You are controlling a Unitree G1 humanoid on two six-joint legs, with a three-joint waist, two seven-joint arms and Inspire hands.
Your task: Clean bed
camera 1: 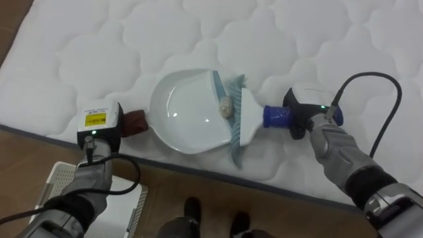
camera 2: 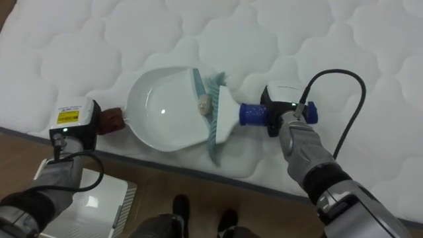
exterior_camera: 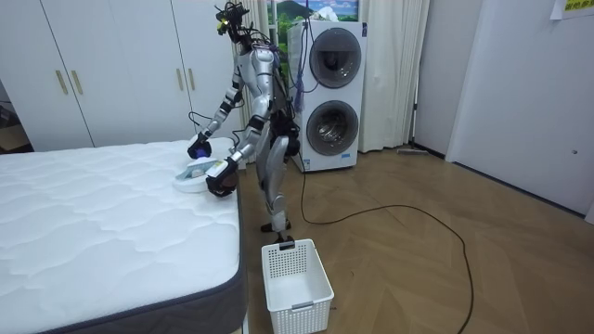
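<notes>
A white dustpan (camera 1: 182, 106) lies on the white quilted mattress (camera 1: 132, 39) near its front edge. My left hand (camera 1: 99, 129) is shut on the pan's dark red handle (camera 1: 137, 121). A brush (camera 1: 244, 118) with a white head and teal bristles rests across the pan's mouth. Its blue handle (camera 1: 277, 117) sits in my right hand (camera 1: 305, 119), which is shut on it. A small pale crumpled scrap (camera 1: 225, 105) lies at the pan's lip, against the bristles. In the room view I stand at the bed's side, both arms reaching over it.
A white plastic basket (exterior_camera: 297, 285) stands on the wooden floor by my feet, beside the bed. Two stacked washing machines (exterior_camera: 329, 93) are behind me and white wardrobes (exterior_camera: 111, 65) line the far wall. The mattress stretches away beyond the pan.
</notes>
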